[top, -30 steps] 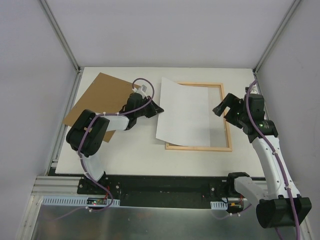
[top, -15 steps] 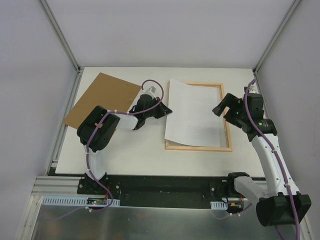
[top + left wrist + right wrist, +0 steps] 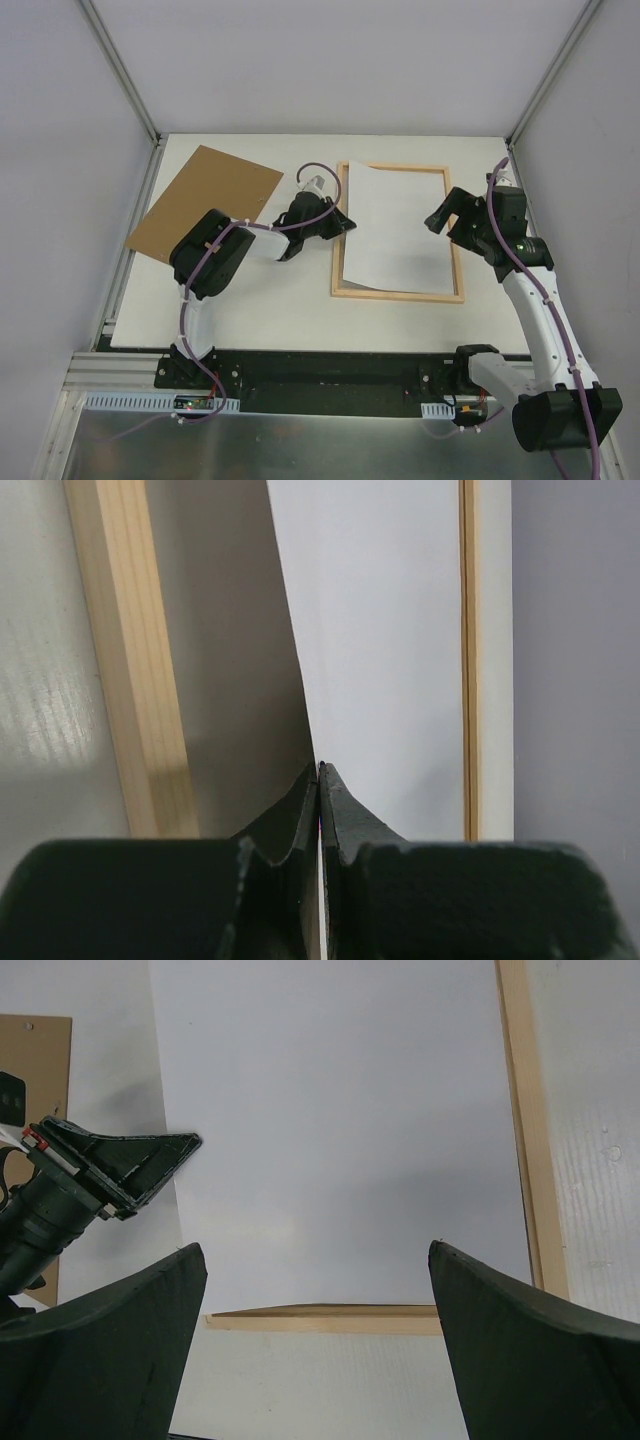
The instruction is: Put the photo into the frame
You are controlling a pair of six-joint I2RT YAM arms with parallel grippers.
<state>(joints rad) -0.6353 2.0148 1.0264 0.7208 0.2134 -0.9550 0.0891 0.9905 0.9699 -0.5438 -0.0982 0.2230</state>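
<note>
The photo (image 3: 395, 230) lies white side up over the light wooden frame (image 3: 400, 295), its printed side hidden. My left gripper (image 3: 345, 225) is shut on the photo's left edge and holds that edge a little above the frame's left rail. In the left wrist view the fingertips (image 3: 316, 785) pinch the sheet (image 3: 390, 650) between the frame rails (image 3: 135, 670). My right gripper (image 3: 440, 215) hovers open over the frame's right side, touching nothing. In the right wrist view it (image 3: 315, 1248) spans the photo (image 3: 340, 1130) and a frame rail (image 3: 330, 1318).
A plain brown backing board (image 3: 205, 200) lies at the table's back left, also visible in the right wrist view (image 3: 30, 1060). Grey walls with metal posts enclose the table on three sides. The arm bases sit on the black rail at the near edge.
My left gripper has moved to the right, pulling the photo along until it sits over the frame's opening. The right gripper has stayed open in nearly the same place.
</note>
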